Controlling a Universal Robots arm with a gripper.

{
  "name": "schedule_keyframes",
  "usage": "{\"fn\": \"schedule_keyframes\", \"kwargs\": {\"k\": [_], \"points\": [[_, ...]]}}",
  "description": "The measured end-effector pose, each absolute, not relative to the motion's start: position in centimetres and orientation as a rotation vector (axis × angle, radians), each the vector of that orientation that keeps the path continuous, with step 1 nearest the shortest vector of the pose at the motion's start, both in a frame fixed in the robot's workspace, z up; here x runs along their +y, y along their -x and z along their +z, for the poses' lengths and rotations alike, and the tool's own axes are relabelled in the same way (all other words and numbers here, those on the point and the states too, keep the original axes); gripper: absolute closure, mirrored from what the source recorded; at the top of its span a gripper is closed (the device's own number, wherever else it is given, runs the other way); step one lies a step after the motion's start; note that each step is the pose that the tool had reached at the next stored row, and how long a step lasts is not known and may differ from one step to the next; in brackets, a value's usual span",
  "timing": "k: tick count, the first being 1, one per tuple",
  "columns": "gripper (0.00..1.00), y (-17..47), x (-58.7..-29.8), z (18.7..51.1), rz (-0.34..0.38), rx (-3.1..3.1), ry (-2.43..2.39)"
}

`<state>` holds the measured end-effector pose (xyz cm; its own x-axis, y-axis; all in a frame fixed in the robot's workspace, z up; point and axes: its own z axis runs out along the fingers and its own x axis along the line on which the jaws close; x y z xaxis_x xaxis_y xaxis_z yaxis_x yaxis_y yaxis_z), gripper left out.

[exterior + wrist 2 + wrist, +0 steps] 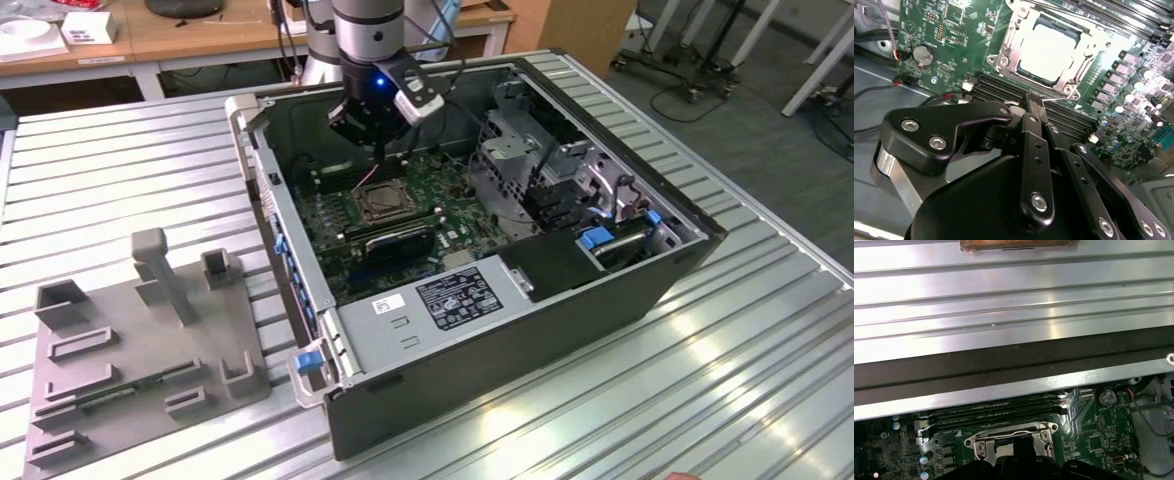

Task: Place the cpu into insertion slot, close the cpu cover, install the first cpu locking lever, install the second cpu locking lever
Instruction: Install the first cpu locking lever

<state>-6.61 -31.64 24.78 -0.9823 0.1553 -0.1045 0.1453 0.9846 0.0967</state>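
You have an open computer case (534, 300) lying on a ribbed metal table (747, 370). The gripper (378, 150) hangs inside it above the green motherboard (447, 205), just over the insertion slot (378, 203). To the exterior view's left, a grey fixture tray (134, 350) rests on the table, right beside the case. A grey power supply (441, 300) fills the case's near end.

Silvery-beige cpu (1046, 49) seated flat in insertion slot (1004, 47), silvery cpu cover (1086, 47) framing it

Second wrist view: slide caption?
Shut gripper poised above the memory slots, beside the cpu under its closed cpu cover.
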Motion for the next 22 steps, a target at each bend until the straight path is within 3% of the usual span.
{"fn": "schedule_keyframes", "kwargs": {"k": [12, 22], "points": [[0.89, 7.1, -31.6, 24.4, 0.135, 3.020, -0.210], [0.89, 7.3, -31.0, 23.3, 0.184, 3.022, -0.160]]}}
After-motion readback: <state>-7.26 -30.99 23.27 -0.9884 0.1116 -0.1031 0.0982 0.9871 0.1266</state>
